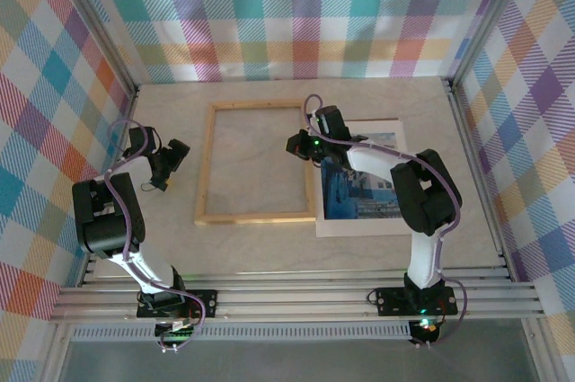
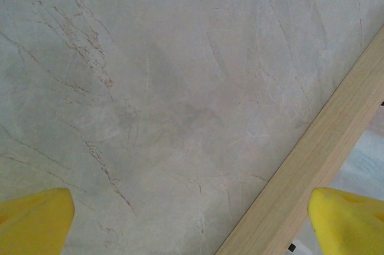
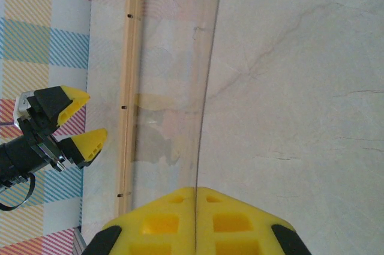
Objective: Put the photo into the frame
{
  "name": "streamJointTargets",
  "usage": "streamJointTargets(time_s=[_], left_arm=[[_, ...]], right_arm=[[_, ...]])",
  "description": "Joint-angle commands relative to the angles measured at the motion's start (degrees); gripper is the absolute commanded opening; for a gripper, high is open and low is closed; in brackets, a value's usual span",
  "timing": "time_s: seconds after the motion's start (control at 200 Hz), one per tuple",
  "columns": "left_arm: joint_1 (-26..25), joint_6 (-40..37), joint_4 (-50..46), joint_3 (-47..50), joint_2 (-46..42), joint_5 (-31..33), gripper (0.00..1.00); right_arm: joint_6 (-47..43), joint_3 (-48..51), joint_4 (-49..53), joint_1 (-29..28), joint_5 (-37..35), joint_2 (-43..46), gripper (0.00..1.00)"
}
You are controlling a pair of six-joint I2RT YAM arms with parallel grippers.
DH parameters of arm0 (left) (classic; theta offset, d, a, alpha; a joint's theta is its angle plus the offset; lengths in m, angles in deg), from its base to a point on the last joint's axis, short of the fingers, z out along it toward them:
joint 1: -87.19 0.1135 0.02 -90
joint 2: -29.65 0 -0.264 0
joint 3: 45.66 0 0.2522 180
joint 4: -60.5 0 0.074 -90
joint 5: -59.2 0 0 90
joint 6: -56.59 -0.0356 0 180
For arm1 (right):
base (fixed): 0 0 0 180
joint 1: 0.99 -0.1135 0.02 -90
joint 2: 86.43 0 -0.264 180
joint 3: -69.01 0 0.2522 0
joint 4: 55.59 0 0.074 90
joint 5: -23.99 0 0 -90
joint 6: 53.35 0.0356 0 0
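Note:
The frame (image 1: 206, 166) of thin light wood lies flat mid-table; one of its bars crosses the left wrist view (image 2: 324, 159) and the right wrist view (image 3: 129, 87). My right gripper (image 1: 298, 142) (image 3: 195, 190) hangs over the frame's right side, shut on the edge of the clear pane (image 3: 174, 87), which runs away from the fingers as a thin line. The photo (image 1: 355, 195), blue buildings and sky, rests on a white mat (image 1: 359, 225) right of the frame, partly under the right arm. My left gripper (image 1: 166, 166) (image 2: 192, 225) (image 3: 72, 123) hovers left of the frame, open and holding nothing.
The marble tabletop (image 1: 269, 247) is walled by plaid panels (image 1: 287, 13) at the back and both sides. An aluminium rail (image 1: 296, 297) with the arm bases runs along the near edge. Bare table lies in front of the frame.

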Motion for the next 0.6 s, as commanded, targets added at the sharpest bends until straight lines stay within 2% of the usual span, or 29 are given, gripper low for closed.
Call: streamJointTargets(time_s=[0.0,0.595], left_arm=[[-0.49,-1.04,-1.0,-1.32,0.6,-0.84,1.0],[-0.84,-1.11,-0.92,-1.4,1.44,-1.36,1.0]], right_arm=[[-1.29,-1.58,0.54,0.33,1.96,0.66,0.0],[4.13,-0.25,-7.0,0.15,4.0,-2.46,0.0]])
